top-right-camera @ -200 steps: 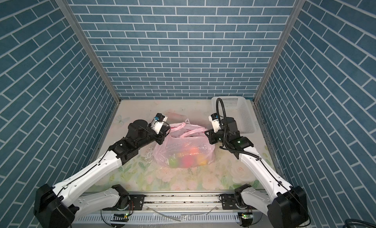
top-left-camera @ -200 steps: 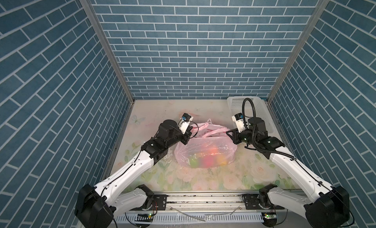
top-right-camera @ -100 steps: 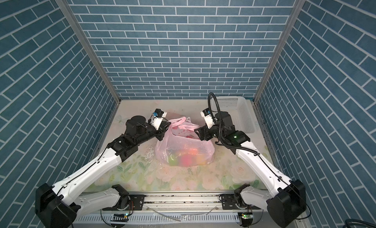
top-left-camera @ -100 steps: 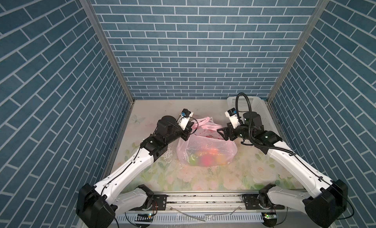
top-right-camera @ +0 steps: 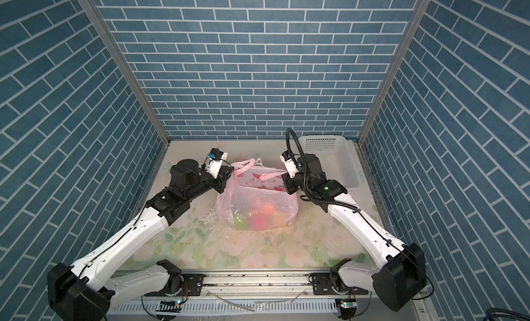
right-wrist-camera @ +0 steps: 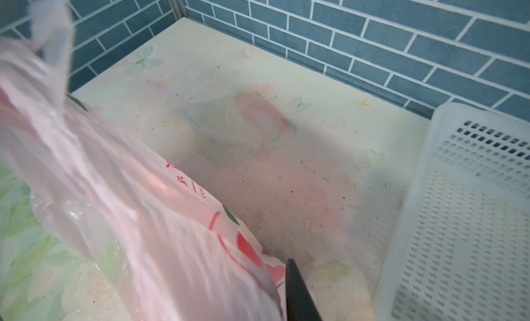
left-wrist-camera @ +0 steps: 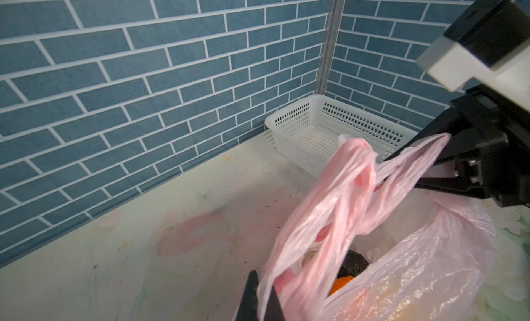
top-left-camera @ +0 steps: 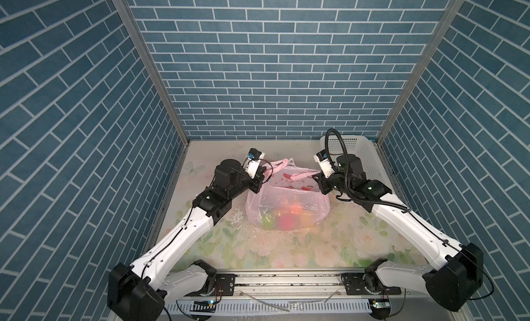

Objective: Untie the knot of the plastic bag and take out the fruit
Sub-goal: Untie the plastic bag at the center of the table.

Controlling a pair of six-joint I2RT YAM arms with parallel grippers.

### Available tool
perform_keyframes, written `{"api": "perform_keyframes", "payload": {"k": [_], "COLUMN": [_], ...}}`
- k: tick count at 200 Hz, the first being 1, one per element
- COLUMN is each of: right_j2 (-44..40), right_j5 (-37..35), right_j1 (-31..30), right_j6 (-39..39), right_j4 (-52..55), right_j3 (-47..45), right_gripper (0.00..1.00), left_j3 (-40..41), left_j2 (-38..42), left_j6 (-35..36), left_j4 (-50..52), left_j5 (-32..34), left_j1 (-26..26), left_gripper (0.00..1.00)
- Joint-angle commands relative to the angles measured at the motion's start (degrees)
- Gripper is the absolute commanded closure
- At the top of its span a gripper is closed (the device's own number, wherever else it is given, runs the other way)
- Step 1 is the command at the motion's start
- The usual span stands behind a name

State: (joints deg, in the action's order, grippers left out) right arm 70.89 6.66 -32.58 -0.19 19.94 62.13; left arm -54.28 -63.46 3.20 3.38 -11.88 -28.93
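Observation:
The pink plastic bag (top-left-camera: 286,199) (top-right-camera: 255,202) stands mid-table, its mouth stretched between both grippers. My left gripper (top-left-camera: 262,176) (left-wrist-camera: 262,280) is shut on the bag's left rim film. On the other side my right gripper (top-left-camera: 318,180) (top-right-camera: 285,180) is shut on the right handle strip. In the right wrist view only one dark finger (right-wrist-camera: 296,282) shows beside the film. The handle strips bunch and twist at a peak (left-wrist-camera: 362,156); I cannot tell if the knot is still tied there. Fruit (top-left-camera: 286,216) glows through the bag. A dark avocado (left-wrist-camera: 355,265) and an orange (left-wrist-camera: 341,283) show through the mouth.
A white perforated basket (top-left-camera: 364,153) (left-wrist-camera: 315,127) (right-wrist-camera: 473,190) sits in the back right corner, just behind the right arm. Blue brick walls close in the left, back and right sides. The floral table (top-left-camera: 286,248) shows in front of the bag.
My right gripper moved left to the bag, opened wide, then closed on the right handle strip. The bag's top now stands taller and stretched. The left gripper kept its hold.

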Motion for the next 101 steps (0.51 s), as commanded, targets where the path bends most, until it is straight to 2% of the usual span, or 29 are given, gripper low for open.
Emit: {"api": "perform_keyframes", "payload": {"k": [1,8,15,28,34,39,43,57,76,101], "right_j2": [-0.5,-0.2,0.1,0.4,0.5,0.6,0.7,0.7,1.0,1.4], "right_j5": [1.5,2.5,3.6,5.1,5.4,5.4,5.5,5.4,5.5,5.7], "right_j1": [0.8,0.9,0.9,0.9,0.9,0.9,0.9,0.9,0.9,0.9], "right_j6": [-1.8,-1.4,-1.1,0.2,0.6,1.1,1.5,2.8,4.4,6.2], "right_j4": [1.8,1.9,2.1,2.2,2.3,2.4,2.5,2.8,3.6,4.3], "right_j3": [4.5,4.9,5.4,6.1,6.4,6.6,6.8,7.2,7.9,8.1], "right_gripper": [0.94,1.0,1.0,1.0,1.0,1.0,1.0,1.0,1.0,1.0], "left_j3": [0.8,1.0,1.0,1.5,1.7,1.9,2.1,3.0,4.5,5.0], "left_j2": [1.2,0.8,0.4,-0.2,-0.2,-0.1,0.1,1.6,4.7,8.5], "left_j6": [-0.4,-0.4,-0.5,-0.9,-1.2,-1.4,-1.6,-2.5,-3.4,-1.4], "left_j4": [-0.2,-0.2,-0.1,0.0,0.0,0.0,0.0,0.1,0.4,3.4], "left_j5": [-0.2,-0.4,-0.4,-0.4,-0.3,0.2,0.4,1.6,3.8,8.7], "left_j1": [1.8,2.0,2.4,3.1,3.3,3.4,3.4,3.4,3.1,-0.3], "left_gripper": [1.0,1.0,1.0,0.89,0.76,0.58,0.48,0.3,0.18,0.14]}}
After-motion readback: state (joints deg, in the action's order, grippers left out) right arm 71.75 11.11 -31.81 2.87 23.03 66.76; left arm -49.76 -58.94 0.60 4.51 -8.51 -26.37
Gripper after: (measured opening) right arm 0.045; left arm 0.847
